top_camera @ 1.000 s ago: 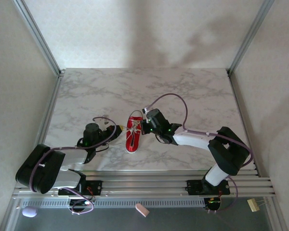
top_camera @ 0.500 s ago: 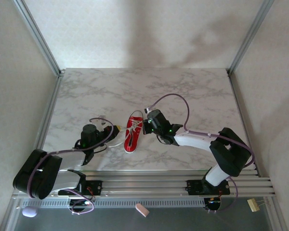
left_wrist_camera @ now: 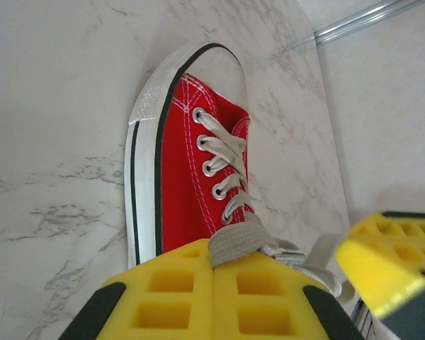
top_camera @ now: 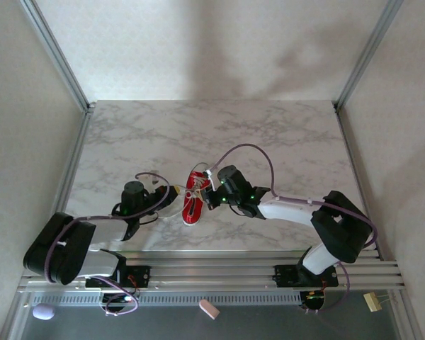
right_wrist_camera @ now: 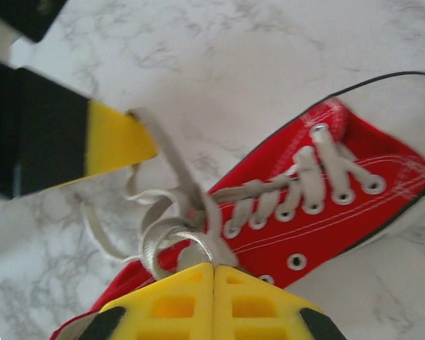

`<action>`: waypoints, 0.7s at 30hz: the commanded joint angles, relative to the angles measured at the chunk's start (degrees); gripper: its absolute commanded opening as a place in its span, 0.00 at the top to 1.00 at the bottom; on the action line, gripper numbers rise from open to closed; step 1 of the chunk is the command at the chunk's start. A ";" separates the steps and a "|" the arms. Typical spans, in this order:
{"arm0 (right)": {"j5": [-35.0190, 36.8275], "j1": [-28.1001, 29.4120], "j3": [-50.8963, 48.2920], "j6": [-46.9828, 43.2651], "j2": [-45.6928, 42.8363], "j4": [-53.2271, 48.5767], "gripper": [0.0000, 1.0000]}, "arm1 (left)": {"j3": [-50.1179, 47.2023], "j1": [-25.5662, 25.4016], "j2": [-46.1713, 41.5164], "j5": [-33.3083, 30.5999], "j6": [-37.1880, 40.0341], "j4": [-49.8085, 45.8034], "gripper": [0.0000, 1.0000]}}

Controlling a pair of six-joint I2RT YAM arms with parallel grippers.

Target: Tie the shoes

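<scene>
Soft even light; right wrist view perhaps motion-blurred

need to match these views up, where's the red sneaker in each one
top external: red sneaker small, just below centre, on the marble table.
left wrist: sneaker at centre, toe cap pointing up the frame.
right wrist: sneaker across the right half, lying diagonally, toe at the right edge.
shared landmark: the white laces crossing its red upper.
</scene>
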 commanded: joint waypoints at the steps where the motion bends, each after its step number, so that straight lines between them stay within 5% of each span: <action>1: -4.31 0.63 0.20 -3.16 0.50 -2.06 0.85 | 1.62 -0.47 1.41 1.70 0.64 2.59 1.00; 8: -0.06 0.59 2.71 -8.07 -4.18 -9.61 0.59 | 1.82 -0.73 2.23 1.60 0.35 3.27 1.00; 21: -9.50 -2.76 21.33 -15.12 3.72 -35.99 0.58 | 2.77 -2.72 5.99 2.88 0.85 3.99 1.00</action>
